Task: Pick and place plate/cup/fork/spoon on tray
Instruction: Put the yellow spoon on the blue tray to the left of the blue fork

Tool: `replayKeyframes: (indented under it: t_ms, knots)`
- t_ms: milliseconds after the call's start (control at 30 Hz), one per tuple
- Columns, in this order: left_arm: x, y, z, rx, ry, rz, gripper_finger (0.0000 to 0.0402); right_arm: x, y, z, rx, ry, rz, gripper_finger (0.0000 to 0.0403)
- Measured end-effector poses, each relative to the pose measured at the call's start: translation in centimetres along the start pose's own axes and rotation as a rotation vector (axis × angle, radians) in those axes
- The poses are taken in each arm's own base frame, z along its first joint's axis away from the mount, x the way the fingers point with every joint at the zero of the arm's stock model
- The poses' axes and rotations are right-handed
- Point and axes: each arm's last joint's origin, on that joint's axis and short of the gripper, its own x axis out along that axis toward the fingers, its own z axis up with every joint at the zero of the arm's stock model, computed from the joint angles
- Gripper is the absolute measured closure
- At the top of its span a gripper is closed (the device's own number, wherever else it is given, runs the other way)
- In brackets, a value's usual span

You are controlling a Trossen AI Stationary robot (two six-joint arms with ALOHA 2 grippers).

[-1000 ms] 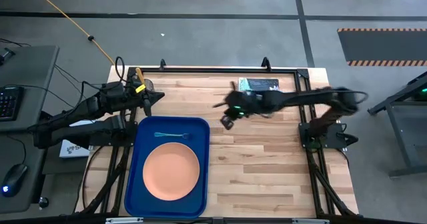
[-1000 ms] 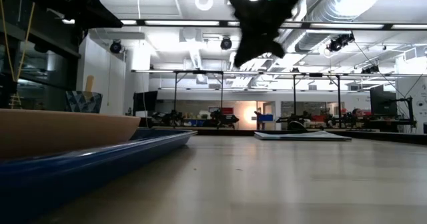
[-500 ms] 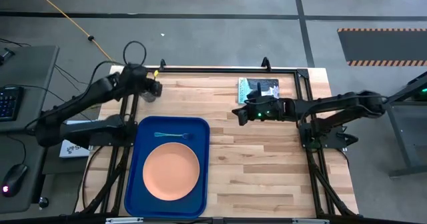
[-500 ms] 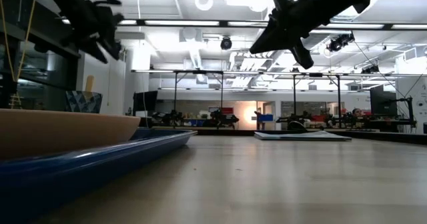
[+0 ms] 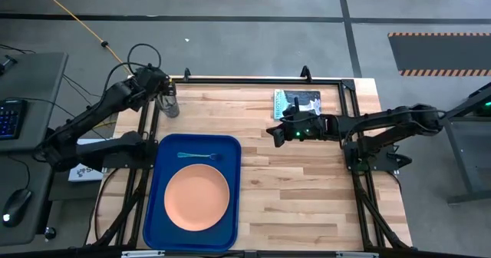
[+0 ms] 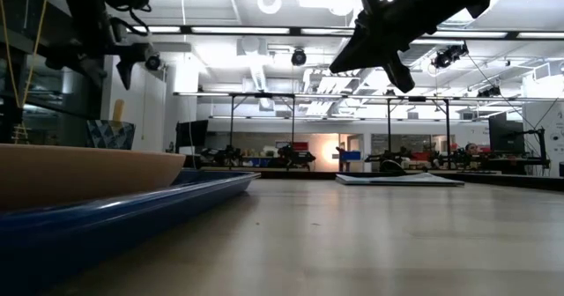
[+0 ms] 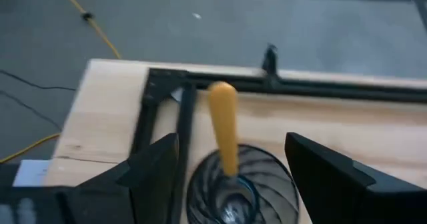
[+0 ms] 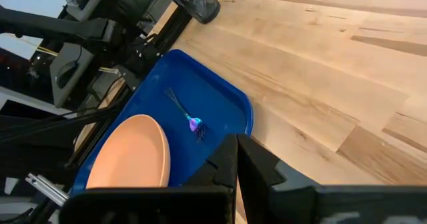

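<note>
One tray [image 5: 156, 212], blue, lies on the left half of the wooden table [image 5: 307, 189], and one salmon-orange plate [image 5: 197, 198] rests flat in its near half. One teal fork [image 5: 197, 156] lies crosswise in the tray's far end, just beyond the plate and apart from it. In the low view only the plate's side [image 6: 79, 174] and the tray's rim [image 6: 132, 212] show at the picture's left, cut off by the edge; the fork is hidden there.

One see-through cup [image 5: 169, 106] stands upright on the table at its far left corner, beyond the tray and well apart from it. One spoon [image 7: 223, 127] stands in it, yellow-orange handle sticking up out of the mouth; its metal bowl lies deep inside the cup [image 7: 243, 187] and is hard to make out. From above the spoon is hidden under the left arm.

The left gripper [image 7: 233, 177] hangs over the cup with its fingers [image 7: 157, 174] spread wide, one on each side of the rim, touching neither cup nor handle as far as the wrist view shows.

The right gripper [image 5: 274, 130] hovers above the bare table right of the tray's far end, holding nothing; its wrist view shows the dark fingers [image 8: 250, 164] drawn close together, pointing toward the tray [image 8: 227, 101]. A small book [image 5: 297, 98] lies flat at the far edge, partly covered by the right arm.
</note>
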Motion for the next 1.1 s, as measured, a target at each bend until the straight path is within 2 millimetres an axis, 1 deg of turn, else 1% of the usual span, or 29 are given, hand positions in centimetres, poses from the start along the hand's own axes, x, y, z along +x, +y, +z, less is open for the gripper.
replayKeyframes:
  t_ms: [100,267,433,567,700,967,1100]
  knots:
    - [0.4,0.0,0.1,-0.013,-0.004,0.037,0.0135,0.0,0.0,0.0,-0.006,-0.001,-0.001,0.0403]
    - [1.9,-0.5,0.4,-0.010,0.016,0.096,0.0135,0.0,0.0,0.0,-0.014,-0.002,-0.001,0.0403]
    - [3.3,-0.9,0.7,-0.076,0.010,0.166,0.0135,0.0,0.0,0.0,-0.014,-0.001,-0.001,0.0403]
    - [4.0,-1.2,0.6,-0.093,0.024,0.192,0.0135,0.0,0.0,0.0,-0.015,-0.001,-0.001,0.0403]
    - [4.5,-1.6,0.7,-0.119,0.027,0.184,0.0135,0.0,0.0,0.0,-0.025,-0.001,-0.001,0.0403]
    - [4.9,-2.0,0.6,-0.142,0.033,0.172,0.0135,0.0,0.0,0.0,-0.036,-0.002,-0.001,0.0403]
    - [5.8,-2.1,-0.2,-0.188,0.027,0.162,0.0135,0.0,0.0,0.0,-0.036,-0.004,-0.004,0.0403]
